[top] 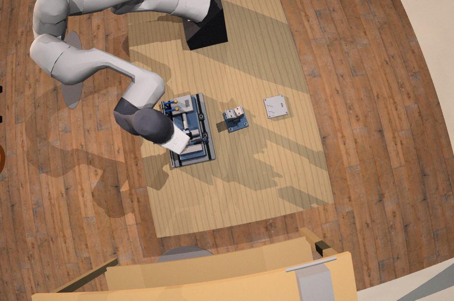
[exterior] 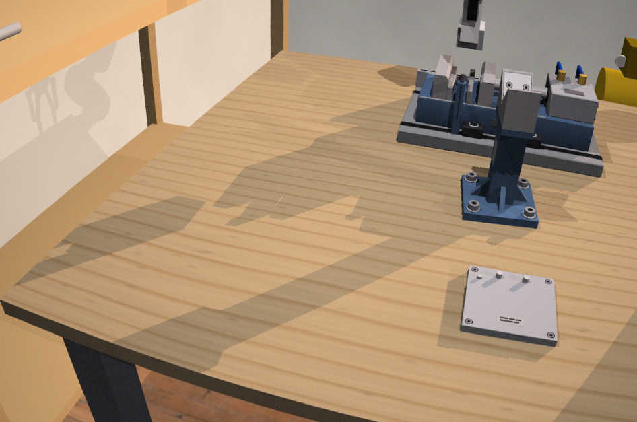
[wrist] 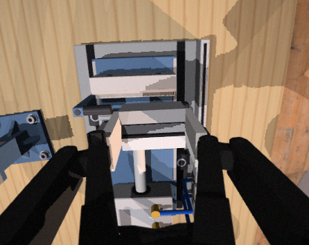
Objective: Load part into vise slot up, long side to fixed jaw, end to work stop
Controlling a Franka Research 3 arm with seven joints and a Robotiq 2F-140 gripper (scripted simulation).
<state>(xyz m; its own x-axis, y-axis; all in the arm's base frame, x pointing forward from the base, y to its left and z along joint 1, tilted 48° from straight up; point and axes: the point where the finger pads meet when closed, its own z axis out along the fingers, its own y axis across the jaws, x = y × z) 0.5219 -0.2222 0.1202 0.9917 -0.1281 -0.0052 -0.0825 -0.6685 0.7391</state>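
My gripper is shut on the part, a grey block spanning the fingertips in the wrist view. It hangs above the vise, clear of it. In the wrist view the part overlaps the space between the fixed jaw and the rod-side jaw. The jaws stand apart. The work stop is at the left in the wrist view. The low bars are partly hidden. I cannot make out the slot. The infeed plate bears no block.
The V-block stands on a blue post between the vise and the infeed plate. The air cylinder with blue hoses is at the vise's far end from the fixed jaw.
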